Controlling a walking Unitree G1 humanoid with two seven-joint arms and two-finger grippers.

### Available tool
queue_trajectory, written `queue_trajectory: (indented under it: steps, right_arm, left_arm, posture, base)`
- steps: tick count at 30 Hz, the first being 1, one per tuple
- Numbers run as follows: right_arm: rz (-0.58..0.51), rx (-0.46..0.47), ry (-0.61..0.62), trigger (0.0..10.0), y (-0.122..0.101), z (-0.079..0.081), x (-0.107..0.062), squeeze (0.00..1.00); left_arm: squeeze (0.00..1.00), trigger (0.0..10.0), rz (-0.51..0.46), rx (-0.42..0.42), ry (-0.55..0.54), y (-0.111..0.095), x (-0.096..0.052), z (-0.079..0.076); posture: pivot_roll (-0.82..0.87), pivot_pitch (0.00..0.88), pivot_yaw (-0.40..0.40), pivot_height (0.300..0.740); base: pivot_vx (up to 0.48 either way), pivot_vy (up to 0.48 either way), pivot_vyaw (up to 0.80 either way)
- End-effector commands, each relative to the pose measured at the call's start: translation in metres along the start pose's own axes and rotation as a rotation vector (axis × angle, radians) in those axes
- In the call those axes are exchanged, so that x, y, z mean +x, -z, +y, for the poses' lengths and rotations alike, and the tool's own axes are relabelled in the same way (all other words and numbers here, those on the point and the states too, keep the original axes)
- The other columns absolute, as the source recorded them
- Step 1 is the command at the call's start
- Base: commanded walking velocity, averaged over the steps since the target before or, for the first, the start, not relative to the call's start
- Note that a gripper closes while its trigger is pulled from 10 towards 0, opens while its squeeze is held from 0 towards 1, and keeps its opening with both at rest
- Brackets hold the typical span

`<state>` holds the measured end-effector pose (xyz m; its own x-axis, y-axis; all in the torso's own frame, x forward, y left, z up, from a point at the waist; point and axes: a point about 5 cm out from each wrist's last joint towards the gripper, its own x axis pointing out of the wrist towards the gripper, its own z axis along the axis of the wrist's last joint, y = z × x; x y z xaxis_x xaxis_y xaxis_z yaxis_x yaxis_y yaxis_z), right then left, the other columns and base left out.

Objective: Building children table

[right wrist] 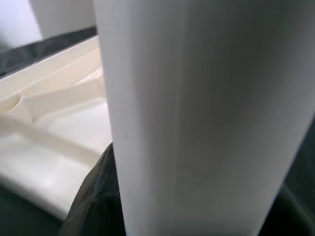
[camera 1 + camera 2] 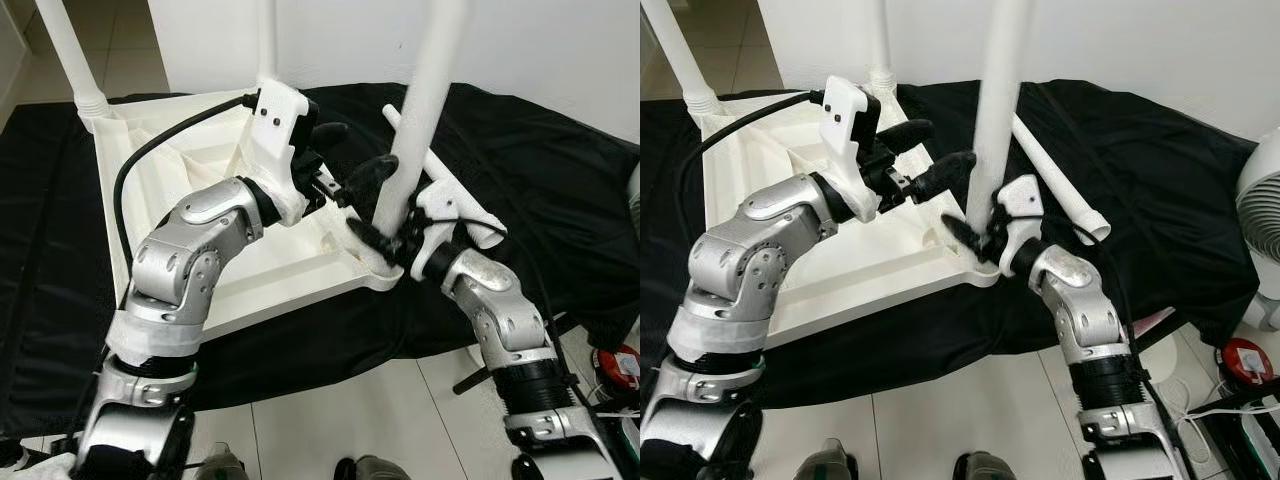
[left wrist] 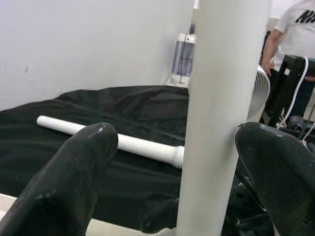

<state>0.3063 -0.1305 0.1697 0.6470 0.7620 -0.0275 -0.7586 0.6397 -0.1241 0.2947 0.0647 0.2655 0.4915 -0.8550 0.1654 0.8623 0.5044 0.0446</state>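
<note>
Big black cloth [image 2: 520,180] spread under everything. On top of the cloth, white tabletop [image 2: 840,270] lying upside down, ribs showing. Three white legs standing up from the tabletop's corners: near leg [image 2: 995,110] at the corner closest to the robot, two more at the far corners. Loose leg [image 2: 1060,185] lying flat on the cloth, just past the near leg. White fan [image 2: 1262,220] off the cloth's right edge, with a small red thing [image 2: 1247,360] on the floor beside it.

Left gripper [image 2: 345,160] up beside the near leg, above the tabletop. Fingers [image 3: 74,177] spread apart, one on each side of the near leg, near one touching or nearly touching it. Right gripper [image 2: 385,245] low at the bottom of the near leg, right at the tabletop's corner. Black finger [image 1: 96,196] pressed to the leg; clamped around it. Person in a white shirt [image 3: 295,29] standing far back behind the fan.
</note>
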Motion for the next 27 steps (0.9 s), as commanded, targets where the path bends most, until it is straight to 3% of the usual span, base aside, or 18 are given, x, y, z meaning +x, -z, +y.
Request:
queue_trajectory:
  steps: [1, 10, 14, 16, 20, 26, 27]
  right_arm:
    - [0.011, -0.023, -0.064, 10.0, -0.003, 0.003, -0.003, 0.00]
    - [0.077, -0.055, -0.246, 10.0, -0.010, 0.006, -0.013, 0.00]
    - [0.083, -0.060, -0.265, 10.0, -0.010, 0.007, -0.014, 0.00]
    - [0.119, -0.071, -0.350, 10.0, -0.008, 0.012, -0.017, 0.00]
    - [0.140, -0.080, -0.408, 10.0, -0.006, 0.017, -0.018, 0.00]
    - [0.152, -0.082, -0.427, 10.0, -0.007, 0.016, -0.019, 0.00]
    - [0.153, -0.081, -0.428, 10.0, -0.007, 0.016, -0.019, 0.00]
  left_arm:
    - [0.00, 10.0, 0.022, 0.003, 0.365, 0.003, -0.001, -0.024]
    - [0.00, 10.0, 0.059, -0.004, 0.559, 0.003, 0.003, -0.040]
    - [0.00, 10.0, 0.055, -0.014, 0.575, 0.002, 0.002, -0.041]
    - [0.00, 10.0, 0.027, -0.030, 0.633, -0.006, 0.000, -0.044]
    - [0.00, 10.0, 0.016, -0.033, 0.658, -0.009, -0.001, -0.045]
    - [0.00, 10.0, -0.015, -0.066, 0.711, -0.015, -0.007, -0.047]
    - [0.00, 8.7, -0.023, -0.073, 0.726, -0.016, -0.009, -0.048]
  posture:
    - [0.03, 0.009, -0.022, 0.740]
    - [0.02, 0.000, -0.024, 0.740]
    - [0.02, 0.000, -0.024, 0.740]
    - [0.02, 0.000, -0.023, 0.740]
    - [0.02, 0.000, -0.022, 0.740]
    - [0.02, 0.000, -0.019, 0.740]
    - [0.02, 0.000, -0.019, 0.740]
  base:
    - [0.000, 0.000, 0.00]
    - [0.000, 0.000, 0.00]
    - [0.000, 0.000, 0.00]
    - [0.000, 0.000, 0.00]
    - [0.000, 0.000, 0.00]
    - [0.000, 0.000, 0.00]
    - [0.000, 0.000, 0.00]
